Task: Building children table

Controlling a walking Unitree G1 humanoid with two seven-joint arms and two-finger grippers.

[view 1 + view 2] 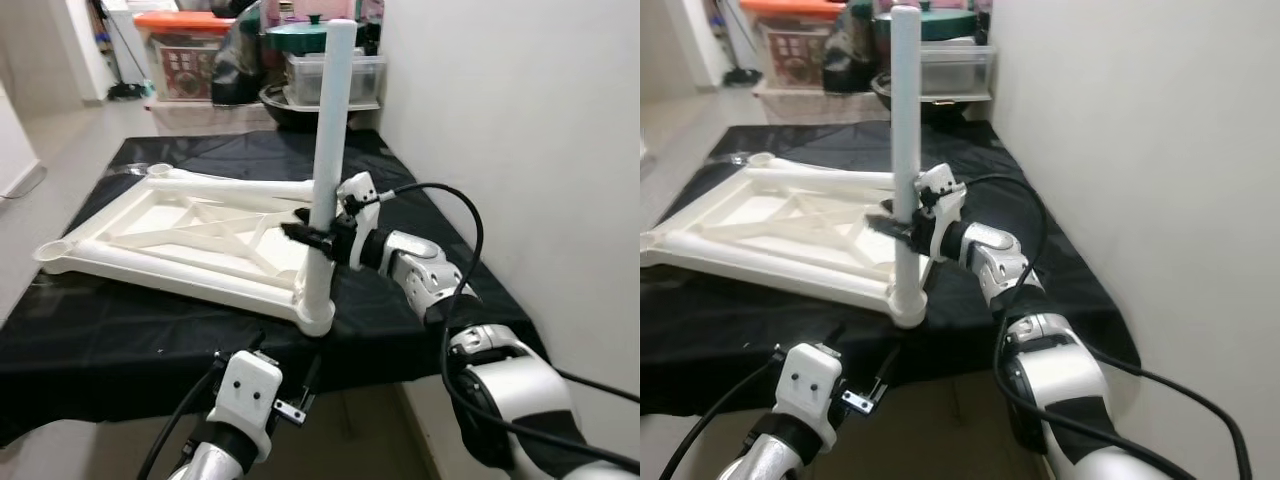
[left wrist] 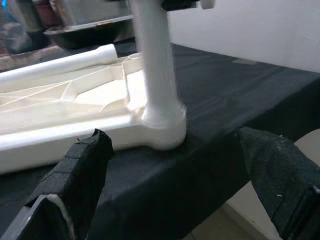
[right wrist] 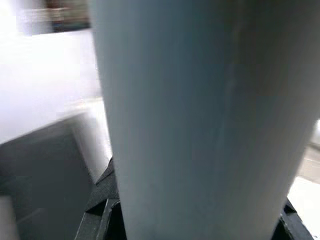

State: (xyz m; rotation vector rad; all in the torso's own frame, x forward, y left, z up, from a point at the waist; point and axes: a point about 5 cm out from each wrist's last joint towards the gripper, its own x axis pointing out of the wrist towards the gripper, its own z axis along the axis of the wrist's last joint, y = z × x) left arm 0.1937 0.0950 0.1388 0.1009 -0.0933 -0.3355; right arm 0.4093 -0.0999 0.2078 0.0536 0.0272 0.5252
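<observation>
A black cloth is seen spread over the worktop, which is set against a pale wall, with storage bins and a dark pot stacked at its far end. Nearest the camera, the left end effector is held low, just off the front edge of the worktop, its two black fingers spread wide with nothing between them; in the left wrist view they are aimed straight at the near corner socket. Just beyond it, the upturned white table top is laid flat on the cloth, its ribbed underside up, and one white leg is stood upright in that near corner socket, its long axis vertical. Partway up the leg, the right end effector is brought in from the robot's right and is clamped round the tube, which is shown pressed close against the black fingers in the right wrist view. The right arm is therefore judged the one in charge of seating the leg, by a push or twist down along that vertical axis, while the free left one, nearest the corner, could be used to steady it. Farther back, a second leg is seen lying along the frame, and empty sockets are left at the far corners.
</observation>
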